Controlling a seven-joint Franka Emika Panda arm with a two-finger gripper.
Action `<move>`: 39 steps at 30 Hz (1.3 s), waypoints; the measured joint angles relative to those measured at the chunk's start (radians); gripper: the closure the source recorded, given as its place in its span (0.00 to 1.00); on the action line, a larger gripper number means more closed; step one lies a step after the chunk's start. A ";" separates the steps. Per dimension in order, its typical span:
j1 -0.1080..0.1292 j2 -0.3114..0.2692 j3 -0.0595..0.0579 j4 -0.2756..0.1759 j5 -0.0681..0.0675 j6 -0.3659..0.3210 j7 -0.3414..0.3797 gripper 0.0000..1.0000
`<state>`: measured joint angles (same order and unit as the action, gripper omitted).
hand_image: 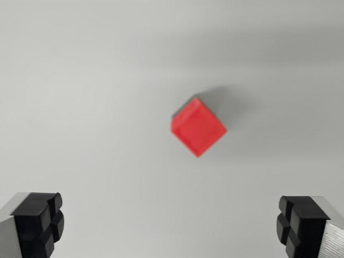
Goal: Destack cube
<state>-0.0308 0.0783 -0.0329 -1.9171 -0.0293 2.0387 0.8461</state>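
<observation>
One red cube (blurry) on table, tool spread wide.

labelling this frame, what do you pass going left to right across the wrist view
left pincer finger → red cube → right pincer finger, all over a plain grey surface; the pincer is open and empty.

Red cube blurred; edges soft; anything beneath it hidden, stack undeterminable. Below the cube, gripper fingers cropped by bottom edge and side edges; only black pads and partial metal visible.
</observation>
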 joint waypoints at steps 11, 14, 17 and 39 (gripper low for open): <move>0.000 0.000 0.000 0.000 0.000 0.000 0.000 0.00; 0.000 0.000 0.000 -0.001 0.000 0.000 -0.006 0.00; 0.000 0.000 0.000 -0.005 0.000 0.003 -0.018 0.00; -0.023 0.017 -0.004 -0.101 0.012 0.103 -0.311 0.00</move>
<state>-0.0537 0.0955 -0.0364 -2.0184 -0.0173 2.1420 0.5349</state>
